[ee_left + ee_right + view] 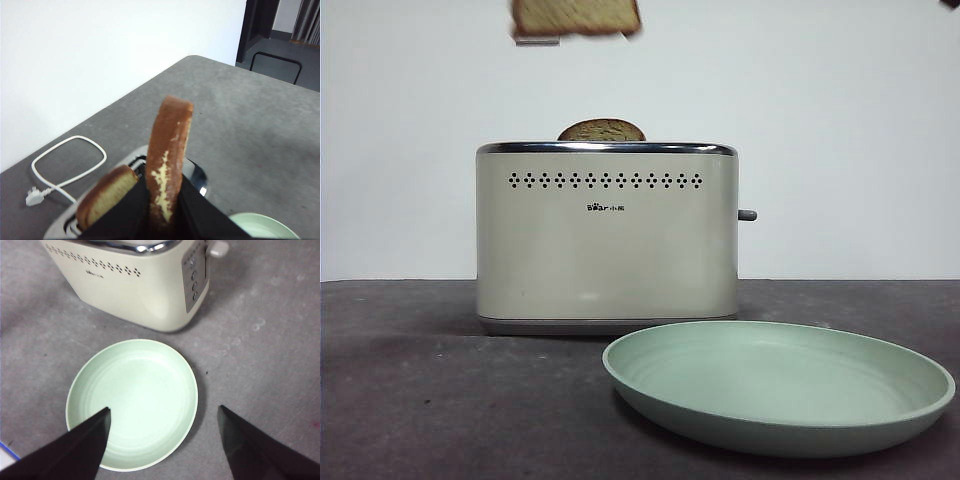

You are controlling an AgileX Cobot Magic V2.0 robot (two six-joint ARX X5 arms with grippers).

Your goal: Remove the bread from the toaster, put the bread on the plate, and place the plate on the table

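The bread (576,16) is hanging high above the toaster (606,235), clear of its slots, with the left claw (162,210) clenching it between both jaws. A second slice (602,130) is still sitting in the toaster. The right claw (162,437) is hovering released over the plate (132,402), which is lying on the table (260,355) just beside the toaster.

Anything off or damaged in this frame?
Nothing damaged or spilled. Left gripper holds the bread above the toaster; a second slice stays in its slot. The plate sits empty on the table.
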